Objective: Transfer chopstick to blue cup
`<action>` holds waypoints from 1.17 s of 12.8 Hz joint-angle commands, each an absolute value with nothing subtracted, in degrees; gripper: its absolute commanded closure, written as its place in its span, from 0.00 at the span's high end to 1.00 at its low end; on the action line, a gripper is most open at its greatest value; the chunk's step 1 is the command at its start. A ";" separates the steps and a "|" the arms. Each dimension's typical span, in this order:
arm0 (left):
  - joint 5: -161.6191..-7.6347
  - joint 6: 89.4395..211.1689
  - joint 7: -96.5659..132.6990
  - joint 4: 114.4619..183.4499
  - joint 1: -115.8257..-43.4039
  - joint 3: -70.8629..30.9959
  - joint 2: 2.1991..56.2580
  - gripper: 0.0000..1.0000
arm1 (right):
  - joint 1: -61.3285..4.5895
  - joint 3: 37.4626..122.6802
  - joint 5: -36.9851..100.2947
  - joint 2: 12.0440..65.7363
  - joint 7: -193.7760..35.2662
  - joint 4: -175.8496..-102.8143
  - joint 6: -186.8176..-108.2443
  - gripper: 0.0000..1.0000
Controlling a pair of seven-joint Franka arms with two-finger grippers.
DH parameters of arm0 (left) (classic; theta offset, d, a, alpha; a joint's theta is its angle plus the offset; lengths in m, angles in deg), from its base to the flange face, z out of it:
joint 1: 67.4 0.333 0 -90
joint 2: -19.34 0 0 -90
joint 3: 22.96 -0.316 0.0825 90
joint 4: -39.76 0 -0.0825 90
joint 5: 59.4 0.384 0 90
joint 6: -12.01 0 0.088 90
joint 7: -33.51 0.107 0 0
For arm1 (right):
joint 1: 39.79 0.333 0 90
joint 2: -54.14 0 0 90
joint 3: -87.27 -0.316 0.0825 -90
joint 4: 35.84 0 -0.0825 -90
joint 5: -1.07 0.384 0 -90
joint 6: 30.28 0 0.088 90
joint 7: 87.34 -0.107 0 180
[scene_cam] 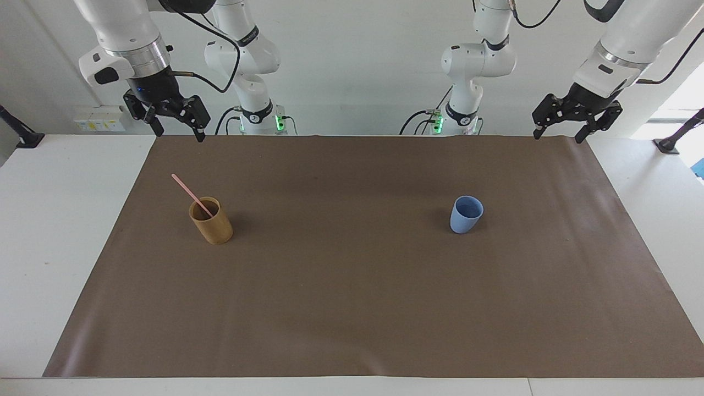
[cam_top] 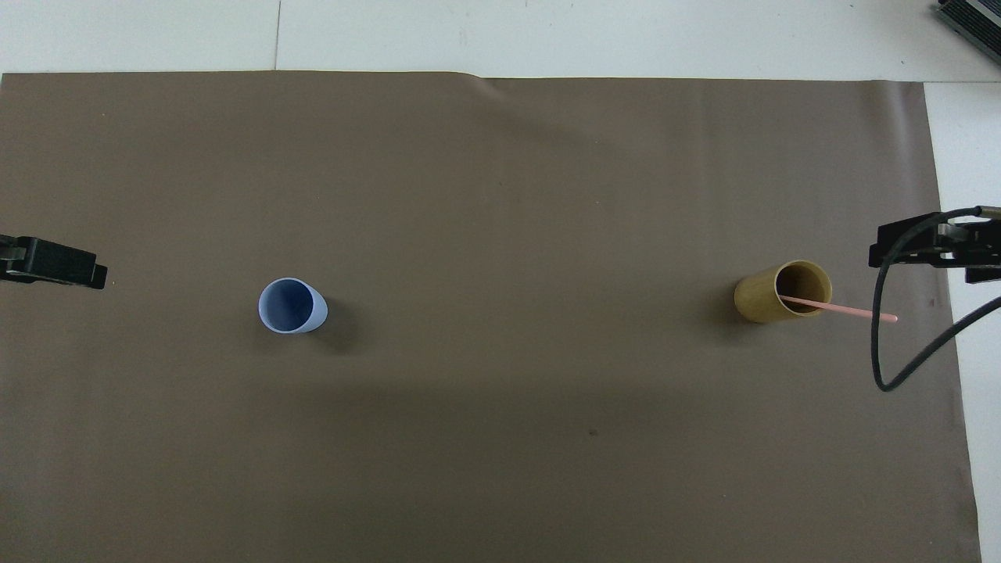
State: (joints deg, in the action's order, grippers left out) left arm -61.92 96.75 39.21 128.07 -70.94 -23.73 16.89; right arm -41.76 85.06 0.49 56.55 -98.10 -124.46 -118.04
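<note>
A single pale pink chopstick (scene_cam: pixel 188 191) (cam_top: pixel 856 311) stands slanted in a tan-brown cup (scene_cam: pixel 213 225) (cam_top: pixel 762 301) toward the right arm's end of the table, its upper end leaning out over the rim toward that end. The blue cup (scene_cam: pixel 466 215) (cam_top: pixel 291 306) stands upright with nothing showing inside, toward the left arm's end. My right gripper (scene_cam: pixel 179 133) hangs open and high over the mat's edge at its own end. My left gripper (scene_cam: pixel 559 136) hangs open over the middle of the mat's side at its own end. Neither gripper holds anything.
A brown mat (scene_cam: pixel 352 308) covers most of the white table (scene_cam: pixel 49 220). A black cable (cam_top: pixel 899 367) loops down from the right gripper beside the tan-brown cup. The two cups are wide apart on the mat.
</note>
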 commanded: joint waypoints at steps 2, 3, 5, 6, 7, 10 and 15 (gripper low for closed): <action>-62.65 95.50 39.84 129.23 -70.04 -23.49 15.39 1.00 | -42.43 84.99 1.68 57.13 -96.92 -125.23 -118.18 1.00; -62.65 95.59 39.84 129.23 -70.03 -23.40 15.39 1.00 | -42.43 84.99 1.68 57.13 -96.66 -125.23 -118.18 1.00; -62.65 95.77 39.84 129.23 -70.03 -23.40 15.39 1.00 | -42.52 85.07 1.77 57.13 -96.75 -125.14 -118.09 1.00; -62.65 95.59 40.19 129.32 -70.03 -23.40 15.30 1.00 | -42.52 85.16 1.77 57.13 -96.66 -125.14 -118.17 1.00; -62.65 95.59 40.19 129.32 -70.12 -23.40 15.30 1.00 | -42.52 85.16 1.77 57.04 -96.74 -124.97 -118.26 1.00; -62.65 95.77 39.93 130.36 -70.12 -23.40 14.87 1.00 | -42.43 85.08 1.77 57.04 -97.01 -124.96 -118.09 1.00; -62.65 96.38 39.93 133.27 -70.38 -23.40 13.10 1.00 | -42.43 85.07 1.77 57.04 -97.01 -124.96 -118.09 1.00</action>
State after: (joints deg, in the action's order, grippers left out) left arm -61.93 96.21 39.22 130.89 -70.92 -23.74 15.18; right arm -41.79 85.19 0.49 56.55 -98.10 -124.46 -118.04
